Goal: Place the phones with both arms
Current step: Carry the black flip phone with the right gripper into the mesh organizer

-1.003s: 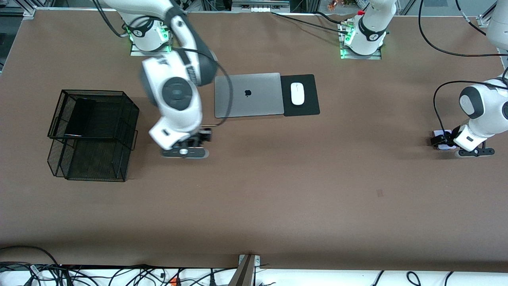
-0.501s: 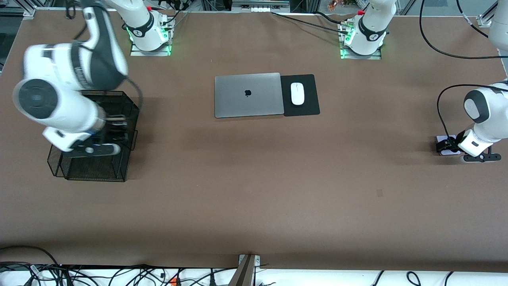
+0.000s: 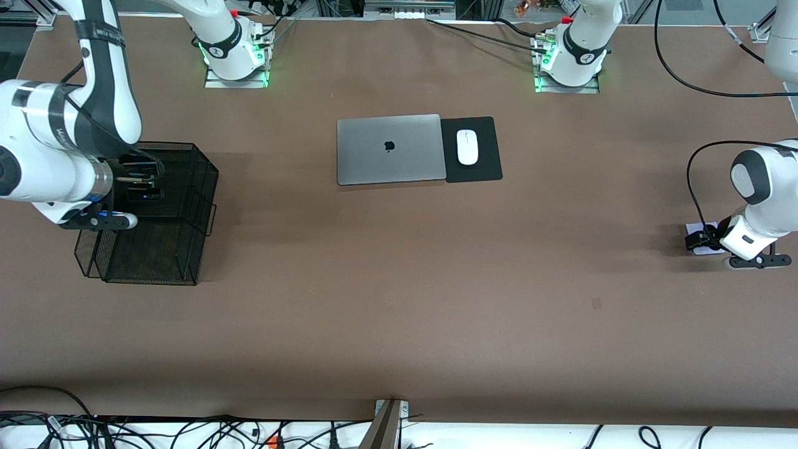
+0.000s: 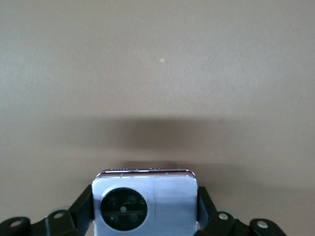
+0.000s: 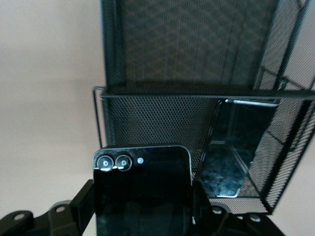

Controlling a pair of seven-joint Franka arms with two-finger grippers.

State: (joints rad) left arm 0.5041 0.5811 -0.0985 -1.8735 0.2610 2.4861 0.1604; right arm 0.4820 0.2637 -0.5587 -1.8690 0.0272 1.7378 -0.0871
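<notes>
Meanwhile the right claw [image 3: 142, 181] hangs over the upper tier of the black mesh tray [image 3: 187, 262] at the right arm's end of the worktop [image 3: 399, 299], pinching the squarish black folded phone [image 5: 141, 194] by its sides. A long slim black phone [image 5: 231, 147] already lies in that upper tier. Down at the left arm's end, the left claw [image 3: 701, 240] hangs low over the worktop surface, clamped on the sides of the lilac phone [image 4: 145, 206], lenses up.

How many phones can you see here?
3. A black folded phone in the right gripper over the mesh tray; a slim black phone lying in that tray; a lilac phone in the left gripper just above the table.
</notes>
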